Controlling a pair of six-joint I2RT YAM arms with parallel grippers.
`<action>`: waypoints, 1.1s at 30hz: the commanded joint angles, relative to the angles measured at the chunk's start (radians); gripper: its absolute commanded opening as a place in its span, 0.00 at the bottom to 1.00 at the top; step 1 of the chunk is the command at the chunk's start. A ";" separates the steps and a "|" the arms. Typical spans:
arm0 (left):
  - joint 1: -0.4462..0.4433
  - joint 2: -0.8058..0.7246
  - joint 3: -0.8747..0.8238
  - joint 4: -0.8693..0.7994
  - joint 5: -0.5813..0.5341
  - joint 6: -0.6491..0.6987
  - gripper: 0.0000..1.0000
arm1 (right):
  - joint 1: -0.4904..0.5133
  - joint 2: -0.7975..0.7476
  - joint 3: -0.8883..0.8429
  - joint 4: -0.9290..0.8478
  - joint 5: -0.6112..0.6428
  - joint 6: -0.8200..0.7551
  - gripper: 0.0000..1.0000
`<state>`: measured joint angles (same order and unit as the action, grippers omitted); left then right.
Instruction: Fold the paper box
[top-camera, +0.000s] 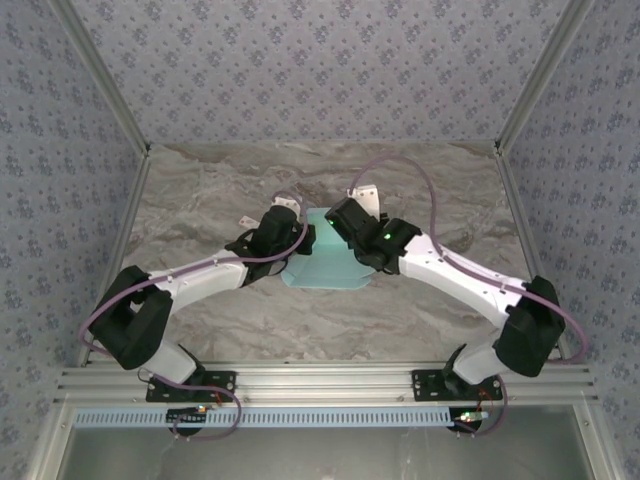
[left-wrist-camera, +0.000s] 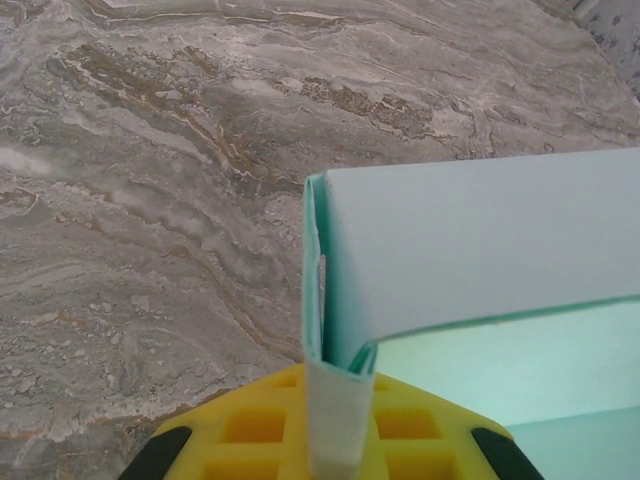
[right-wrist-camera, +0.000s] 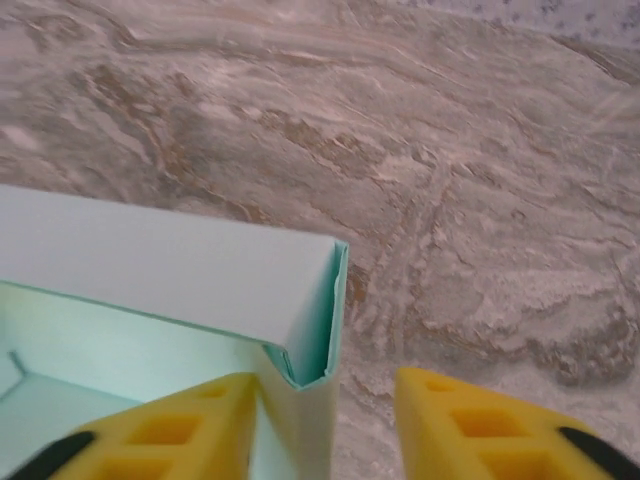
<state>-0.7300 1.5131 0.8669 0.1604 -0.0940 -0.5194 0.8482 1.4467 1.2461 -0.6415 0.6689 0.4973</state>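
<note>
Bare table (top-camera: 200, 190) up top and at left of frame; paper box (top-camera: 325, 268), left arm (top-camera: 205, 278) and right arm (top-camera: 460, 275) clog the middle.

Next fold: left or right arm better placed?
Right, probably. The right fingers stand open astride a paper box corner, free to reposition; the left fingers are shut on another corner, holding it folded.

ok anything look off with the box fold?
Nothing torn or spilled. One oddity: at the corner pinched by the left gripper, the folded-over wall of the paper box gapes instead of lying flat. The right gripper stands open around the other corner.
</note>
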 joint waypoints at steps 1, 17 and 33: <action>-0.006 0.005 0.005 -0.020 0.000 0.025 0.03 | -0.014 -0.059 -0.009 0.036 -0.081 -0.024 0.51; -0.006 -0.010 0.003 -0.030 -0.009 0.032 0.03 | -0.134 -0.291 -0.205 0.153 -0.489 -0.217 0.64; -0.006 -0.009 0.020 -0.042 0.001 0.035 0.03 | -0.535 -0.395 -0.482 0.402 -1.064 -0.278 0.54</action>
<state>-0.7296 1.5131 0.8650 0.1257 -0.0975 -0.4980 0.3206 1.0271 0.7830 -0.3428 -0.2337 0.2379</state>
